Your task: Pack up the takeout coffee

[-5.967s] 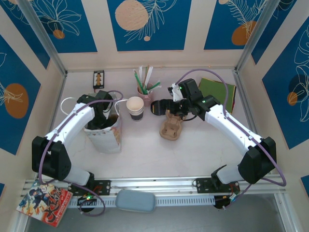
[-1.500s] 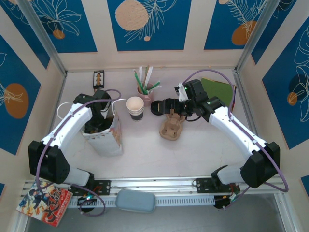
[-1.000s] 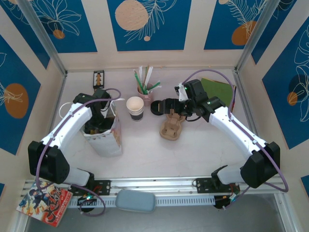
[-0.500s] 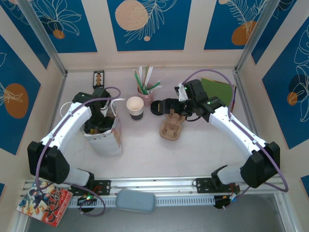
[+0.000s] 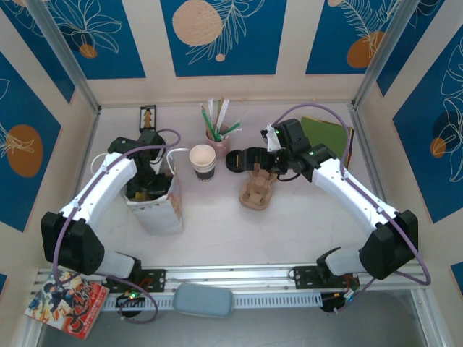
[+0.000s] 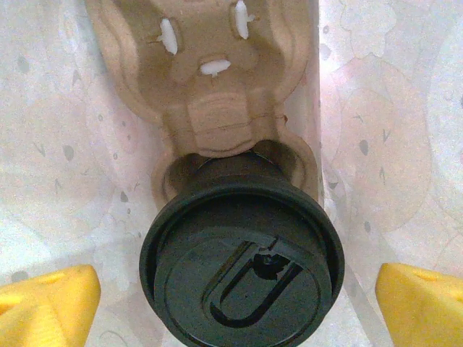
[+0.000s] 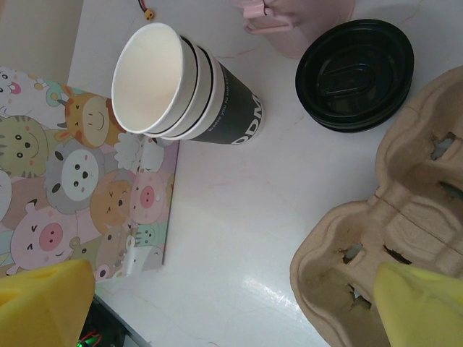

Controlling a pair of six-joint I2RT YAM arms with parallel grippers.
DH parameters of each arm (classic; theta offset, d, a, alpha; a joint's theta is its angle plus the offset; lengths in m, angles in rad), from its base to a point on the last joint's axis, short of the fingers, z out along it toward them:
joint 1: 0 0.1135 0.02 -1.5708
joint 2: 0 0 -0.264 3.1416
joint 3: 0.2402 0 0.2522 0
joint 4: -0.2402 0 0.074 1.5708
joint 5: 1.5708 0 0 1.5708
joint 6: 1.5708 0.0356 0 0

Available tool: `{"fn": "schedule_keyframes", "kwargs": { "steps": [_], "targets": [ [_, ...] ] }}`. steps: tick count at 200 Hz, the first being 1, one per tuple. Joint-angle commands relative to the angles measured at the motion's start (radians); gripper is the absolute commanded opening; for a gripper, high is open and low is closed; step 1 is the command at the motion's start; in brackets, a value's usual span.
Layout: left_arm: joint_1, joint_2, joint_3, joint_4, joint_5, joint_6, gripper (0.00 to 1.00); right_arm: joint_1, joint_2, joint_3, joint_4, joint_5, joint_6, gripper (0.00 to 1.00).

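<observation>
1. Left claw (image 6: 231, 302) hangs inside the paper bag (image 5: 162, 210) with its yellow fingertips (image 6: 45, 303) spread wide, one on each side of the coffee cup (image 6: 242, 269) and clear of its lid. It holds nothing.
2. From the left wrist camera, the coffee cup shows its round black lid on top. It sits upright in the near socket of a cardboard cup tray (image 6: 217, 94) that lies on the floor of the bag.
3. In the overhead view, the bag stands on the left side of the table (image 5: 289, 231), and the left arm reaches down into its open mouth.
4. Right claw (image 7: 231, 303) hovers open and empty, fingers far apart, above the far end of a second cardboard tray (image 7: 383, 238) lying on the table.
5. A stack of open cups (image 7: 181, 94) without a lid stands just beside the bag, whose wall carries cartoon animals.
6. A loose black lid (image 7: 354, 72) lies flat on the table, touching the far edge of the second tray and apart from the open cups.
7. A pink straw holder (image 5: 217, 139) stands behind the open cups, and a green folder (image 5: 327, 134) lies at the far right.
</observation>
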Motion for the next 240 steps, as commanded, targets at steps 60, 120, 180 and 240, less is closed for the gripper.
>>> {"fn": "schedule_keyframes", "kwargs": {
  "steps": [60, 120, 180, 240],
  "targets": [
    [0.018, 0.000, 0.047, -0.046, 0.014, -0.013, 0.98, -0.003, 0.010, 0.013, 0.009, -0.025, 0.009, 0.99],
    [0.017, 0.000, 0.058, -0.054, 0.019, -0.016, 0.98, -0.003, 0.013, 0.016, 0.009, -0.026, 0.008, 0.99],
    [0.018, -0.004, 0.067, -0.064, 0.020, -0.016, 0.97, -0.003, 0.014, 0.016, 0.009, -0.028, 0.008, 0.99],
    [0.018, -0.003, 0.070, -0.063, 0.018, -0.016, 0.98, -0.003, 0.013, 0.014, 0.009, -0.026, 0.009, 0.99]
  ]
}}
